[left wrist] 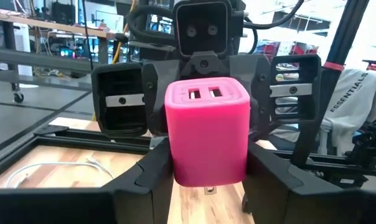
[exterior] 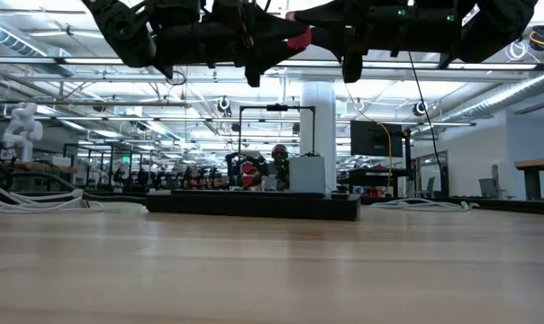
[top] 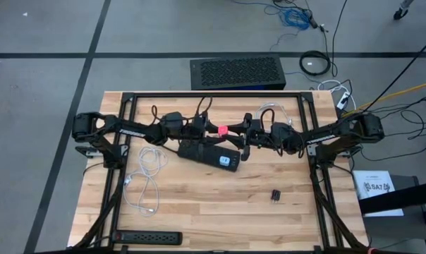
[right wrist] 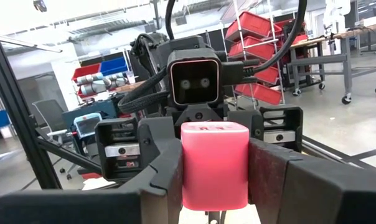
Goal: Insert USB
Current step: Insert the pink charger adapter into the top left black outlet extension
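Note:
A pink USB charger block [top: 222, 130] hangs in the air between my two grippers, which face each other level above the table's middle. Its two USB ports [left wrist: 203, 93] face up. My right gripper [right wrist: 216, 186] is shut on it from the table's right. My left gripper [left wrist: 206, 171] has just closed on the end toward my left arm, one finger on each side of the block. A white USB cable [top: 146, 176] lies in loops on the table at the left. A black power strip [top: 209, 154] lies under the grippers. My right gripper pinches the block's two side faces [right wrist: 187, 186] between its fingers, at the end toward my right arm. The fingers come in level from the table's right. The block is lifted clear and upright, with its plug prong [left wrist: 206, 190] pointing down.
A second black power strip [top: 146, 238] lies at the table's near edge. A small black part [top: 276, 194] sits right of centre. More white cable [top: 269, 111] lies at the far side, and a black frame [top: 199, 95] runs around the table's back and sides.

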Robot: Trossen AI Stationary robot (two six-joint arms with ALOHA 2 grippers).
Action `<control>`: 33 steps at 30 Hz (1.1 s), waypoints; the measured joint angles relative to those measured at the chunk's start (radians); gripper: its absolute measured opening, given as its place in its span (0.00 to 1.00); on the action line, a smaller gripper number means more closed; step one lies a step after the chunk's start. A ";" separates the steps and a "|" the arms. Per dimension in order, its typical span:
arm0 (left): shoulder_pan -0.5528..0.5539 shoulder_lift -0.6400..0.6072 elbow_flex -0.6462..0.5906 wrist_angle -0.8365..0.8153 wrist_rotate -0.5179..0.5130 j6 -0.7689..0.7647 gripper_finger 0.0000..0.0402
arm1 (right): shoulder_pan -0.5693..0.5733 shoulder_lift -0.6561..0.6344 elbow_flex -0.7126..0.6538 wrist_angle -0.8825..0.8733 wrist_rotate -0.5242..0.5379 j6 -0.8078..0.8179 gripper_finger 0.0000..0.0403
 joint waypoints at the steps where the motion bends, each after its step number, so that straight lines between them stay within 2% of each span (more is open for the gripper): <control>1: 0.000 0.000 0.000 0.000 0.000 0.000 0.39 | 0.000 0.000 0.000 -0.001 0.000 0.000 0.28; 10: 0.000 0.000 0.000 -0.031 0.013 0.008 0.39 | 0.005 -0.001 0.000 -0.030 -0.001 0.001 0.29; 14: 0.000 0.000 0.000 -0.074 0.043 0.012 0.39 | -0.003 -0.004 0.000 -0.079 -0.013 0.042 0.50; 16: 0.001 0.000 0.000 -0.094 0.050 0.021 0.39 | -0.013 -0.023 0.018 -0.163 -0.019 0.055 0.59; 18: 0.002 0.000 0.000 -0.115 0.056 0.043 0.39 | -0.023 -0.045 0.059 -0.289 -0.038 0.044 0.62; 21: 0.000 0.000 0.001 -0.161 0.061 0.064 0.39 | -0.028 -0.074 0.158 -0.543 -0.061 -0.004 0.62; 25: 0.001 -0.001 0.001 -0.247 0.061 0.109 0.39 | -0.048 -0.079 0.392 -1.035 -0.110 -0.062 0.57; 29: 0.000 -0.001 0.001 -0.281 0.060 0.116 0.39 | -0.069 -0.008 0.654 -1.466 -0.137 -0.113 0.53; 33: 0.000 -0.001 0.001 -0.301 0.060 0.116 0.39 | -0.086 0.103 0.867 -1.732 -0.188 -0.139 0.52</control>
